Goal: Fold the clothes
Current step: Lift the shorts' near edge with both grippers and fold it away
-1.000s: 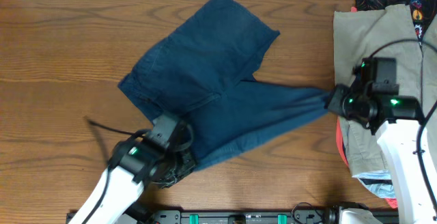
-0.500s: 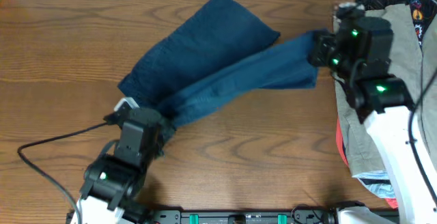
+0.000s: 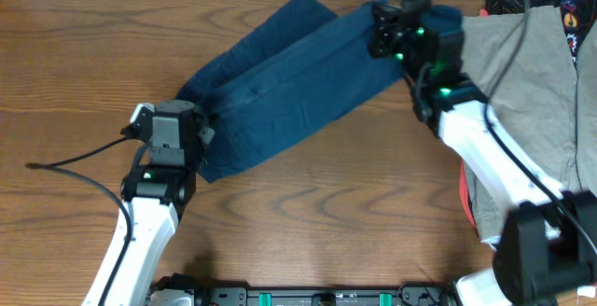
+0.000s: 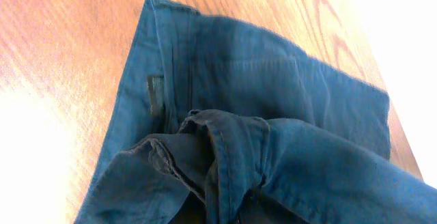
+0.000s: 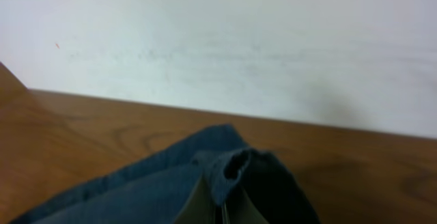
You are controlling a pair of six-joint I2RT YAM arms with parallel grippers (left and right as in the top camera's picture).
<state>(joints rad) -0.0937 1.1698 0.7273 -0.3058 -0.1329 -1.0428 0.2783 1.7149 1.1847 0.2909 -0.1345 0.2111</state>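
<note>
Navy shorts (image 3: pixel 280 77) pinched both ends: left gripper (image 3: pixel 200 138) at shorts' near-left corner, right gripper (image 3: pixel 377 30) at far-right edge. We hold fold taut, lift right end higher, line up hems.

I worked at a wooden table (image 3: pixel 326 203), reddish-brown, with long wavy grain running across its top. Behind its far edge stood a plain pale wall (image 5: pixel 239 46), bare and faintly shadowed low on the right. On my left, strong light bleached the wood into a white glare (image 4: pixel 27 149).
</note>
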